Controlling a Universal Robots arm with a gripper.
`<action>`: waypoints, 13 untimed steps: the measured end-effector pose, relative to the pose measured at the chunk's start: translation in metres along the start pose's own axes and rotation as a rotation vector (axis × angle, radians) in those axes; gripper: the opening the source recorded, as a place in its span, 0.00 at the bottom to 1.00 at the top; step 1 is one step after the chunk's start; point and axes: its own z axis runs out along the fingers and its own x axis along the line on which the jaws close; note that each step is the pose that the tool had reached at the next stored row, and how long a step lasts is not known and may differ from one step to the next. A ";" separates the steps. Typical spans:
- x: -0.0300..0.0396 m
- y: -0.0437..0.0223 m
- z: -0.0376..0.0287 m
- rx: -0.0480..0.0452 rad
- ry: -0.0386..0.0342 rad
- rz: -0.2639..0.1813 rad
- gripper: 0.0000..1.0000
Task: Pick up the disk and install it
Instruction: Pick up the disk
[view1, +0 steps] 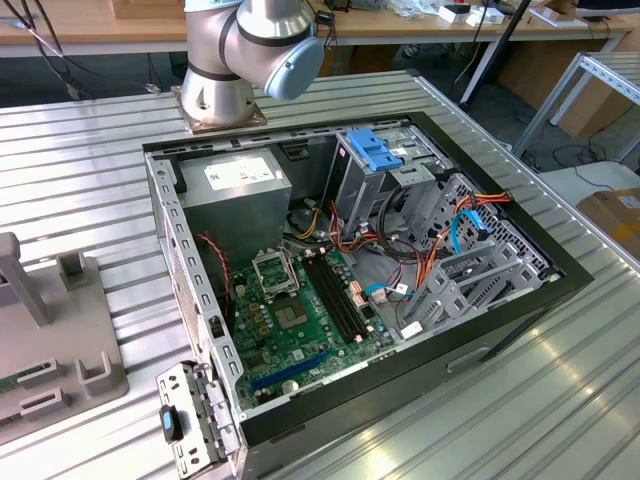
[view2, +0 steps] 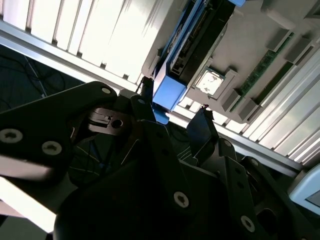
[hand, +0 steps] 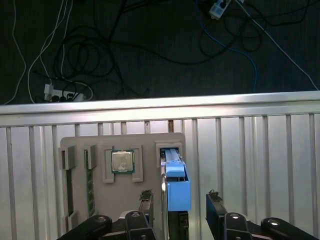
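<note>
Evidently the pick-up step is in hand: the end effector (hand: 180, 204) hangs with its fingers apart, straddling the disk (hand: 177, 186). The disk stands on edge, ungripped, in a slot of the grey holder (hand: 120, 145) near the bench (hand: 260, 150) edge. A sound grasp calls for square closure on its flat faces and a straight lift.

one computer case (view1: 400, 375), with one green circuit board (view1: 300, 320), one grey box (view1: 235, 190) and one blue tab (view1: 378, 150) inside. one grey tray (hand: 120, 205) holding one disk (hand: 175, 187), one chip (hand: 122, 161), two memory sticks (hand: 90, 187). one gripper (hand: 180, 199), two fingers (hand: 215, 207). one robot arm (view1: 240, 50).
</note>
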 end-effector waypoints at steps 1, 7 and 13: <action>0.0000 0.0000 0.0018 0.0002 -0.0001 0.000 0.54; -0.0001 0.0001 0.0159 -0.0001 0.0001 -0.002 0.54; 0.0036 0.0000 0.0230 -0.0001 0.0000 -0.002 0.54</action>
